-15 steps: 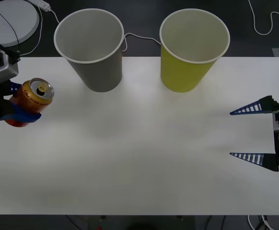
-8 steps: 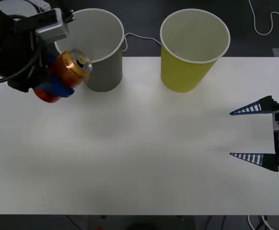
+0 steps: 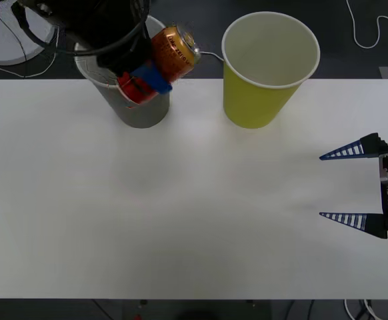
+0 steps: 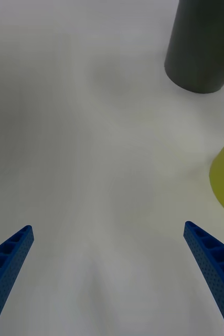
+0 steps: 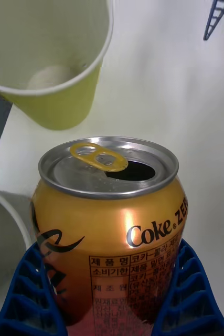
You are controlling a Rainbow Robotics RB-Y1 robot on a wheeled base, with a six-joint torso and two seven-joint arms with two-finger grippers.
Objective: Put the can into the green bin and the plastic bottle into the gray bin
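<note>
Left hand (image 3: 147, 79) grips the can (image 3: 174, 50) over the gray bin (image 3: 137, 110).
Green bin (image 3: 264, 100) at the can's 3 o'clock; right hand (image 3: 353, 185) wide open above the desk (image 3: 181, 213).

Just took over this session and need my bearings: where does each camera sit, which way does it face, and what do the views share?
Front view: above the arms, looking down at the white table; left gripper holds the red-orange drink can over the gray cup-shaped bin, right gripper open.
Right wrist view: low over the table, facing both bins; own blue fingers.
Left wrist view: behind the can, facing the yellow-green cup-shaped bin.
Shared: all three show the yellow-green bin.
</note>
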